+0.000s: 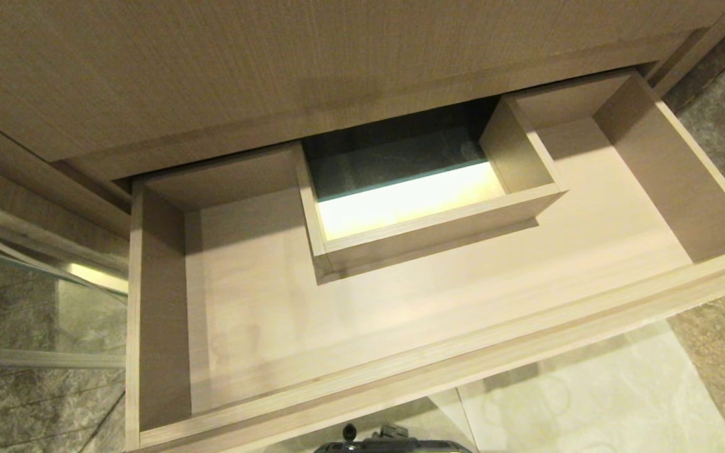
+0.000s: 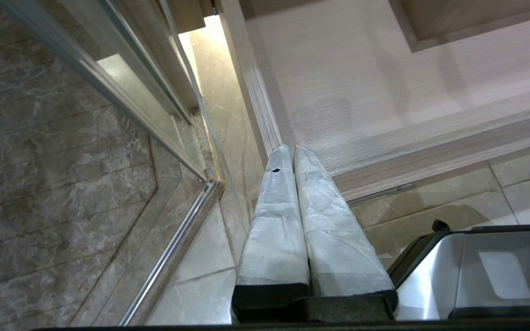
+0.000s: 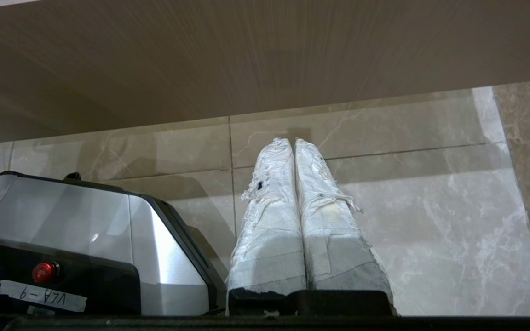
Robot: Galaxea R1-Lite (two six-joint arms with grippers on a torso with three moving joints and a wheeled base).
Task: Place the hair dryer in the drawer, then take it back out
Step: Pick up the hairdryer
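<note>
Down low, both grippers pressed together, holding nothing.

Left gripper (image 2: 291, 148) hanging at the near left corner of the drawer (image 1: 167, 302); right gripper (image 3: 292, 141) over pale floor tiles (image 3: 430, 220) beneath its front. Pulled wide open, nothing inside; hair dryer nowhere visible.

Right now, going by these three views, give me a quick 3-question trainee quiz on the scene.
1. True or false: the hair dryer lies inside the drawer.
2. How do the left gripper and right gripper stand? A) both open B) both shut, holding nothing C) the right one shut on a cord
3. Fill in: the boxed cut-out sits at the ____ of the drawer, midway across.

Key: 1. False; the drawer stands open and no hair dryer shows in any view. 2. B; both hang low over the floor tiles, beside the robot's base. 3. back.
</note>
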